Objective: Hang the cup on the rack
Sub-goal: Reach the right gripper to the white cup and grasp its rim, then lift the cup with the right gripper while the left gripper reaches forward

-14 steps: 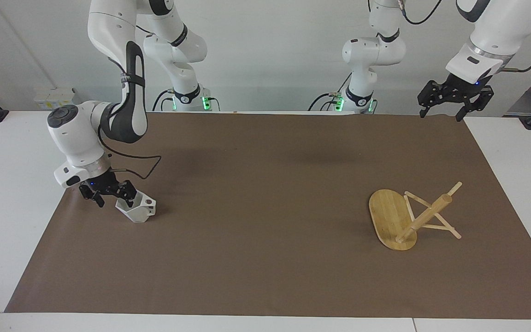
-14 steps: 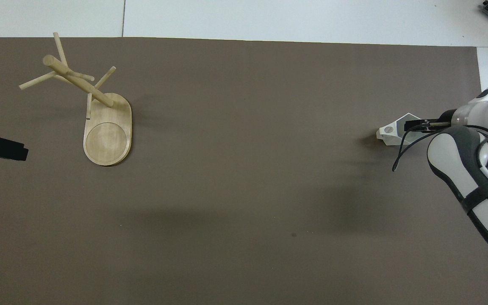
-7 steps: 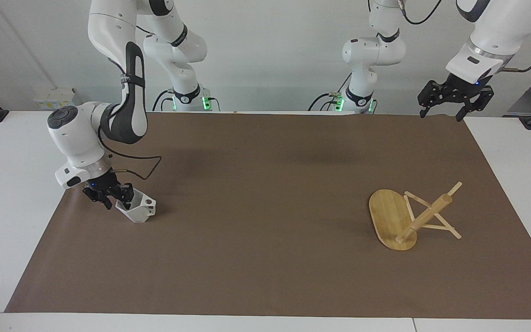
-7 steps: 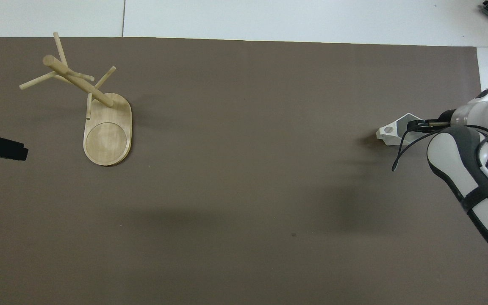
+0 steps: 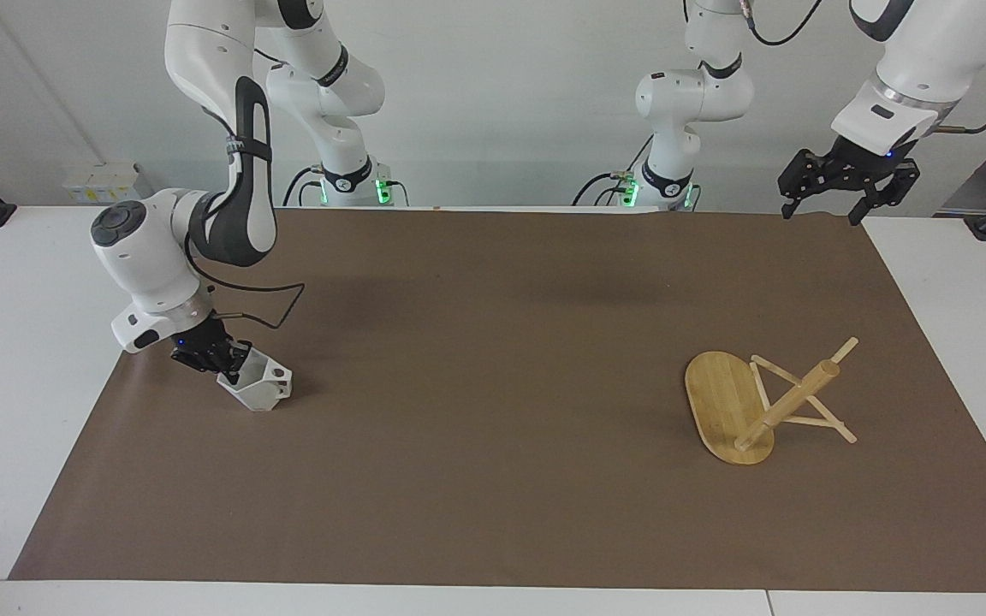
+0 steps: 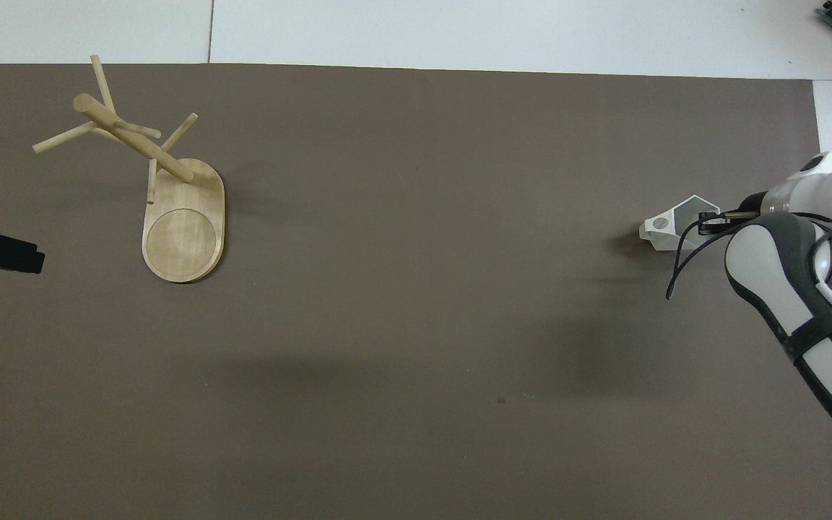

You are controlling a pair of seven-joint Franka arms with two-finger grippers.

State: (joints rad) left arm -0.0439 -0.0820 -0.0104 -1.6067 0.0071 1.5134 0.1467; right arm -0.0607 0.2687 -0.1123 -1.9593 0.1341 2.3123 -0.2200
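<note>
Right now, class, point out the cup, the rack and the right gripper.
cup (image 5: 260,387), facing view, on its white side wall.
rack (image 5: 720,400), facing view, on its flat base.
right gripper (image 5: 212,358), facing view, at the cup's rim.

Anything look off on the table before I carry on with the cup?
Nothing stands out. The rack stands upright toward the left arm's end of the table. The right gripper is at the cup, on the mat; the left gripper waits raised.

Right end effector (image 5: 221,363) grips the cup (image 5: 258,387) rim — rack (image 5: 763,400) well apart.
</note>
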